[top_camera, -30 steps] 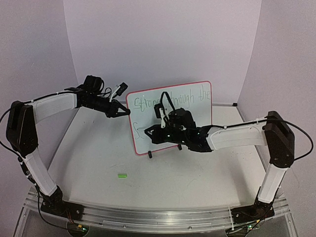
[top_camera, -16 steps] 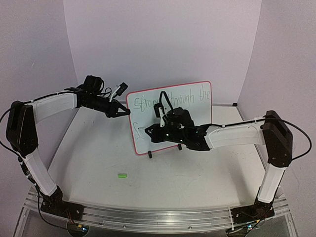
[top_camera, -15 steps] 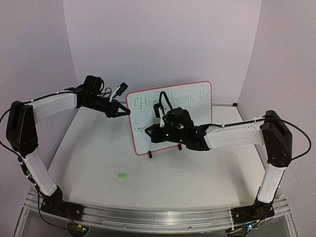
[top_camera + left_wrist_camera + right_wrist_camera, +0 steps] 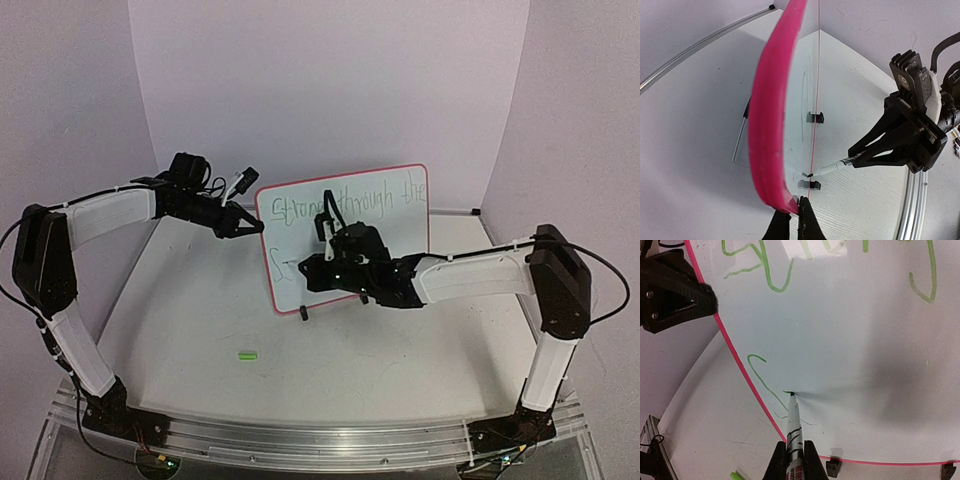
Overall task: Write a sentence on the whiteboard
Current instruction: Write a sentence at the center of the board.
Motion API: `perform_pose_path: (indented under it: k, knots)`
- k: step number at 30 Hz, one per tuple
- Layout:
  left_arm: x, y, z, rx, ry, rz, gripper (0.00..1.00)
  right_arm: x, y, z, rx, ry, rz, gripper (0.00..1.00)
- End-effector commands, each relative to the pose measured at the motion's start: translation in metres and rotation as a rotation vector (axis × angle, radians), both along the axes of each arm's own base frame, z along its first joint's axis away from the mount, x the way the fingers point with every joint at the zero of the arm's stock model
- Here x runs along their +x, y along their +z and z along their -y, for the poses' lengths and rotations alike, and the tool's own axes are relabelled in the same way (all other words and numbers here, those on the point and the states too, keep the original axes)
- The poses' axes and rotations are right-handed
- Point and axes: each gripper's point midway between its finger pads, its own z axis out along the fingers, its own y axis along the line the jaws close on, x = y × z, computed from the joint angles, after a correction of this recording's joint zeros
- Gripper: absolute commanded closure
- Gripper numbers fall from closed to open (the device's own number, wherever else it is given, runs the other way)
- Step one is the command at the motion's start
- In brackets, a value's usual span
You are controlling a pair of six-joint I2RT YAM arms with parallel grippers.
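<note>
Marker (image 4: 793, 420) tip on whiteboard (image 4: 865, 340), line two barely begun | right gripper (image 4: 792, 452) clenching marker, left gripper (image 4: 794, 217) pinching whiteboard edge | next up, probably: steady stroke rightward

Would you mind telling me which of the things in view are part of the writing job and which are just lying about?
In use:
whiteboard, upright, partly written
marker, tip on the board
left claw, pinching the board's edge
right claw, gripping the marker

Lying about:
small green piece, perhaps the marker's cap, on the table in front of the board
</note>
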Motion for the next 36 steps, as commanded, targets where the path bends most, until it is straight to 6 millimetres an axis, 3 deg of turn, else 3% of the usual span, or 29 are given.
perform_pose_path:
  k: [1, 7, 14, 18, 28, 36]
  knots:
    - [-0.013, -0.021, -0.001, 0.090, -0.026, -0.008, 1.00, 0.016, 0.020, 0.033, -0.007, -0.157, 0.055, 1.00]
    - [-0.013, -0.020, -0.001, 0.088, -0.027, -0.009, 1.00, 0.009, 0.025, 0.031, -0.006, -0.106, 0.062, 1.00]
    - [-0.013, -0.020, -0.001, 0.088, -0.027, -0.008, 1.00, -0.004, 0.057, 0.014, 0.079, 0.017, 0.101, 1.00]
    - [-0.013, -0.020, -0.001, 0.089, -0.026, -0.009, 1.00, 0.000, 0.063, 0.007, 0.089, 0.028, 0.113, 1.00]
    - [-0.012, -0.021, -0.001, 0.090, -0.027, -0.010, 1.00, 0.021, 0.045, 0.001, 0.076, 0.010, 0.083, 1.00]
    - [-0.012, -0.023, -0.001, 0.092, -0.027, -0.013, 1.00, 0.017, 0.022, 0.007, 0.044, 0.004, 0.042, 1.00]
